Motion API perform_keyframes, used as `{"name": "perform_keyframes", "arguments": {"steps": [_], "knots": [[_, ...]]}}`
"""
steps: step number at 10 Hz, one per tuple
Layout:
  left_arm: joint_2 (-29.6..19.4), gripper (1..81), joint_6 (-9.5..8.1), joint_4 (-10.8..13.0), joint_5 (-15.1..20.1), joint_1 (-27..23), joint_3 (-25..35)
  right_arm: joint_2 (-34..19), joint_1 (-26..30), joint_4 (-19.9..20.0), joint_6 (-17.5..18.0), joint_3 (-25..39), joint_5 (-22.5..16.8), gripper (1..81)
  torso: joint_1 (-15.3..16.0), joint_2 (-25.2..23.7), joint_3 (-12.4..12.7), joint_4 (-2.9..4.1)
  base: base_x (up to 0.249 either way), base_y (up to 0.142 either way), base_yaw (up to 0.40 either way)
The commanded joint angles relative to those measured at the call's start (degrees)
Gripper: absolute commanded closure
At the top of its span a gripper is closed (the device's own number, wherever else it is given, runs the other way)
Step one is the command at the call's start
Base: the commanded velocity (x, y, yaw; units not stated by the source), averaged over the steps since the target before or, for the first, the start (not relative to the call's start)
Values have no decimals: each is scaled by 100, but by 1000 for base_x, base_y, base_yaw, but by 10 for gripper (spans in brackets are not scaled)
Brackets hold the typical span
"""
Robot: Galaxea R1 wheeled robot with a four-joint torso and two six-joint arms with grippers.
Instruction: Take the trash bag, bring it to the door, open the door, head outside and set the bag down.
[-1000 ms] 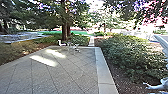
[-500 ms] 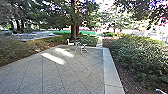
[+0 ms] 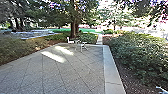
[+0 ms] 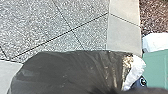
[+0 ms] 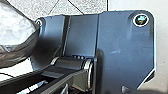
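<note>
Black, the trash bag point(image 4: 67, 72) bulges in the left wrist view; the head view gives patio point(image 3: 72, 75), far white chair point(image 3: 70, 40), bushes point(image 3: 140, 53); either gripper's grip I cannot tell.

Paving point(image 3: 67, 72) stretched out before the robot, with a border strip point(image 3: 110, 67) along its right side. Right of that strip came a bed of soil point(image 3: 123, 72), and beyond it, shrubs point(image 3: 142, 55). Low planting point(image 3: 20, 51) lay along the left. At the far end of the paving stood a chair point(image 3: 70, 40), with another piece of furniture point(image 3: 83, 46) just right of it. Behind them rose a tree trunk point(image 3: 74, 28), with grass point(image 3: 92, 31) farther back and a path point(image 3: 99, 40) to the right. The trash bag point(image 4: 67, 72) was near the robot's base point(image 5: 122, 50)
</note>
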Motion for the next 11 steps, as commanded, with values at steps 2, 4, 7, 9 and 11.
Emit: {"name": "perform_keyframes", "arguments": {"steps": [2,4,7,9,11], "knots": [[-555,811,-12,-698,1189,-1406,85,34,277,-61,-11,41,-277,10,7,0,-398,0,0,0,0],[-555,811,-12,-865,1399,-1906,-46,34,277,-53,-11,42,-277,10,7,0,-664,0,0,0,0],[-389,811,-21,-1112,1882,-2567,-538,17,277,-52,-11,41,-277,10,10,6,-750,0,0,0,0],[-256,811,-21,-1182,2242,-3059,-1029,26,277,-52,-11,50,-277,10,15,9,-885,0,0,0,0],[-239,811,-21,-1322,2866,-3603,-1521,26,259,-52,-11,50,-277,10,15,11,-885,0,0,0,0]]}}
